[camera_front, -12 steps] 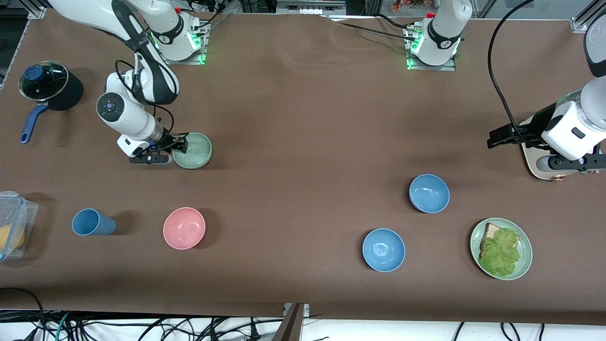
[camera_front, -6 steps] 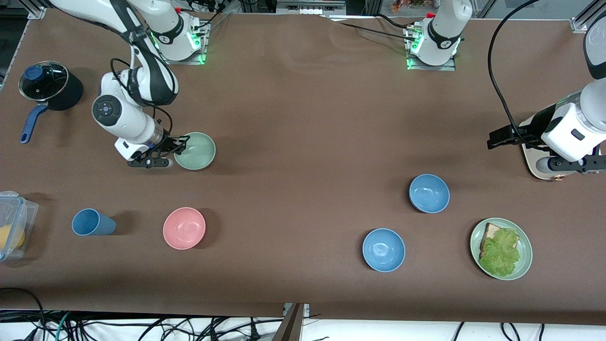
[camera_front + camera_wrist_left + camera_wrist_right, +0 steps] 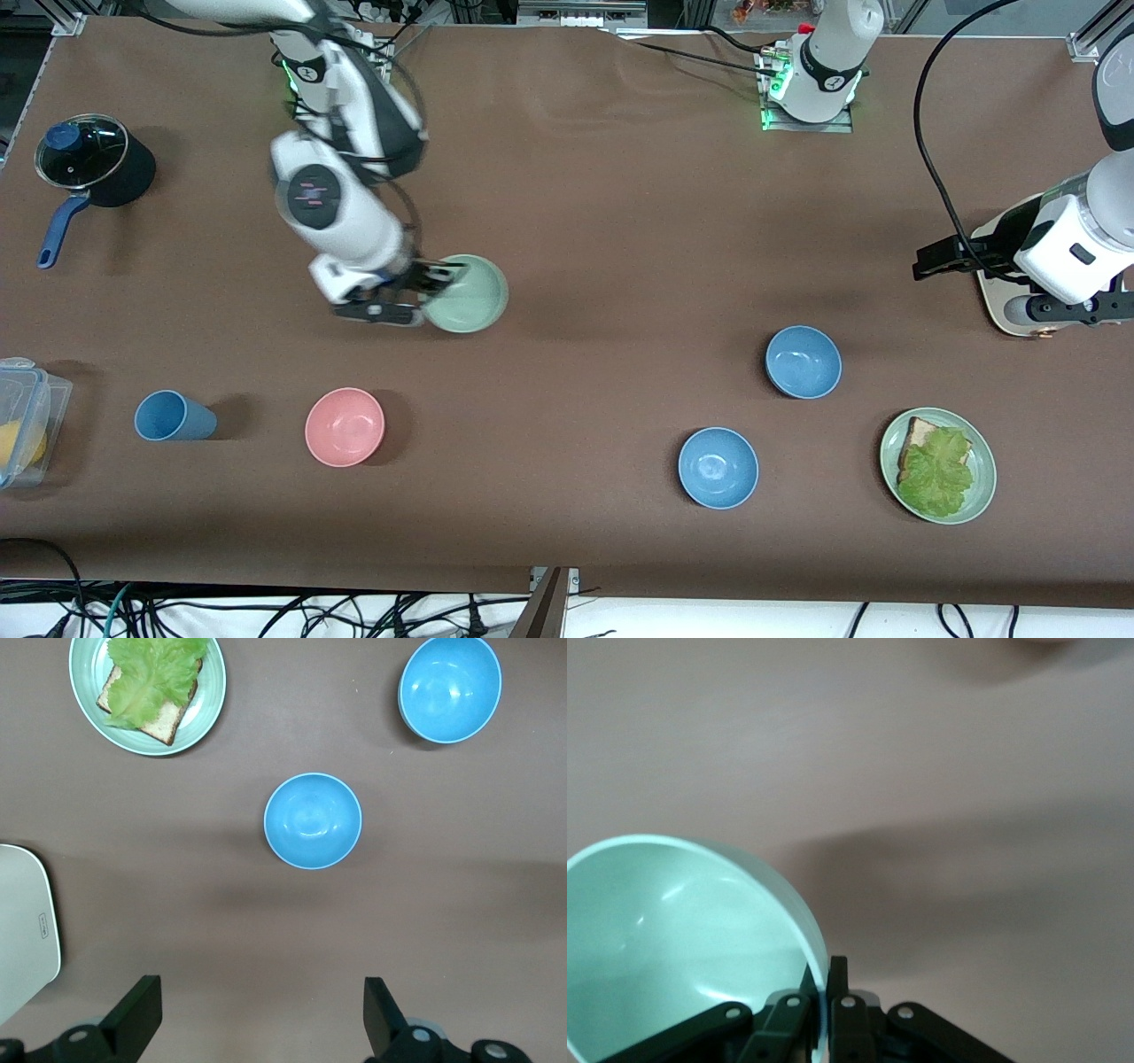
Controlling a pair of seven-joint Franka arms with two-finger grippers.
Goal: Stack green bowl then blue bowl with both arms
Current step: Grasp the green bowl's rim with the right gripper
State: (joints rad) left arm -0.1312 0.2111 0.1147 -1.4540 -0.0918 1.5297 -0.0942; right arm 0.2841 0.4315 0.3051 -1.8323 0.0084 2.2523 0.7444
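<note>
The right gripper point(image 3: 431, 295) pinches the rim of the small pale green bowl point(image 3: 467, 293) between its fingers, up over the table. The left gripper point(image 3: 257, 1014) waits, fingers wide, near the greyish blue bowl point(image 3: 803, 361) (not stacked yet).

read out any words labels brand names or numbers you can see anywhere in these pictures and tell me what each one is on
No text can be read in any view.
A small dark label sits on the pale board under the left pincer: too small to read.
The pink marks on the right arm's round dark cap are lights, not letters.
The green bowl in the right pincer, the blue bowls and the plate carry no print.
</note>
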